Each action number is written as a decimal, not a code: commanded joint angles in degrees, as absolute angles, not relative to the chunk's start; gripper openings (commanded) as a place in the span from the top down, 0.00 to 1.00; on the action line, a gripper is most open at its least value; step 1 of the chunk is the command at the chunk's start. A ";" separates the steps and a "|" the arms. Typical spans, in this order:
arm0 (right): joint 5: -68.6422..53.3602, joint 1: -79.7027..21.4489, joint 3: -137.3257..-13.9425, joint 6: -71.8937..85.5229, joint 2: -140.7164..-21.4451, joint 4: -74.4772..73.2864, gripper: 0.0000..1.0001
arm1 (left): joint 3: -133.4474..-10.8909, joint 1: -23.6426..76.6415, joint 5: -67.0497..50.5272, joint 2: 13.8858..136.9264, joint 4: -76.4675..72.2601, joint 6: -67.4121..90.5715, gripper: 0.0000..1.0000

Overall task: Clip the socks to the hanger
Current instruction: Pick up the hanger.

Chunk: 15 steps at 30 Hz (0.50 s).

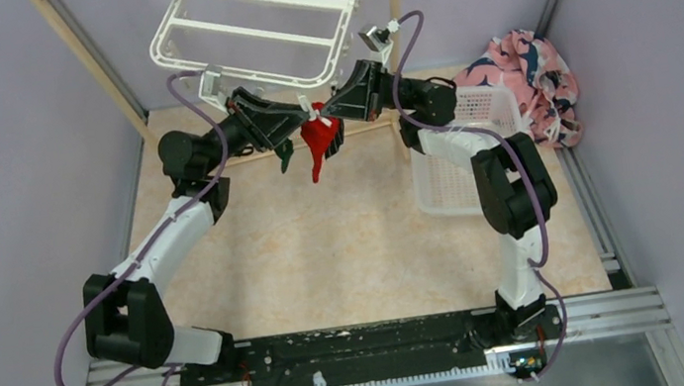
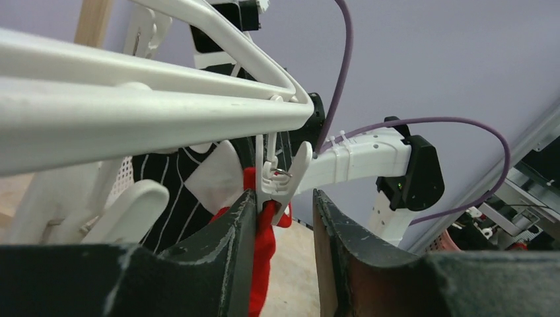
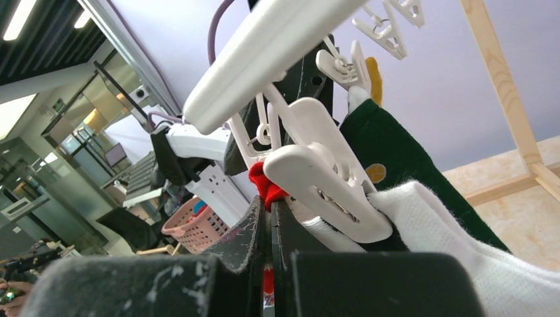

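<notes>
The right gripper (image 3: 269, 205) is pinching the red sock (image 1: 315, 143) between nearly closed fingers, holding it up under the near edge of the white hanger (image 1: 227, 34). The left gripper (image 2: 284, 198) is standing moderately wide, straddling a white clip (image 2: 282, 177) with red fabric at its mouth. The dark green sock (image 3: 396, 158) and the black striped sock (image 2: 170, 198) are hanging from the hanger just beside it.

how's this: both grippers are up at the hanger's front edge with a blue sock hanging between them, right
Not quite: the sock between the left gripper and right gripper is red, not blue. The top view shows it hanging at the hanger's front edge, as you said.
</notes>
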<state>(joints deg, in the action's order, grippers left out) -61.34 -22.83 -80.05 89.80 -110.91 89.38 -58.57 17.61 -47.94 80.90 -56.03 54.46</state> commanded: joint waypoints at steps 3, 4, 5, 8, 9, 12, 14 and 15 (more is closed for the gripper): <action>-59.53 -23.50 -83.90 89.49 -111.39 98.55 1.00 | -59.06 18.10 -51.27 81.20 -56.96 54.93 0.55; -59.58 -23.61 -84.16 89.61 -111.57 98.58 1.00 | -59.06 18.11 -51.39 81.20 -56.95 54.93 0.53; -59.62 -23.83 -84.51 89.76 -111.74 98.59 1.00 | -59.00 18.11 -51.39 81.11 -56.99 54.93 0.51; -59.74 -24.15 -85.14 89.87 -112.23 98.61 0.89 | -58.67 18.06 -50.61 80.59 -56.03 53.92 0.38; -59.72 -24.17 -85.21 89.74 -112.18 98.58 0.76 | -58.63 18.08 -50.03 80.22 -54.70 52.97 0.33; -59.69 -24.17 -84.50 89.20 -111.61 98.57 0.50 | -58.22 18.09 -46.21 78.12 -48.73 48.58 0.19; -59.79 -24.08 -83.58 88.66 -110.96 98.53 0.44 | -58.10 18.11 -43.14 76.34 -43.67 44.67 0.12; -59.93 -24.10 -83.03 88.38 -110.74 98.53 0.42 | -58.10 18.08 -41.34 75.57 -41.38 42.99 0.08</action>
<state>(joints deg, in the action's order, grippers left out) -61.01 -23.57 -82.28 89.76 -112.27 89.38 -58.37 17.91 -47.00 79.53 -49.84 50.43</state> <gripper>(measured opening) 0.540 0.864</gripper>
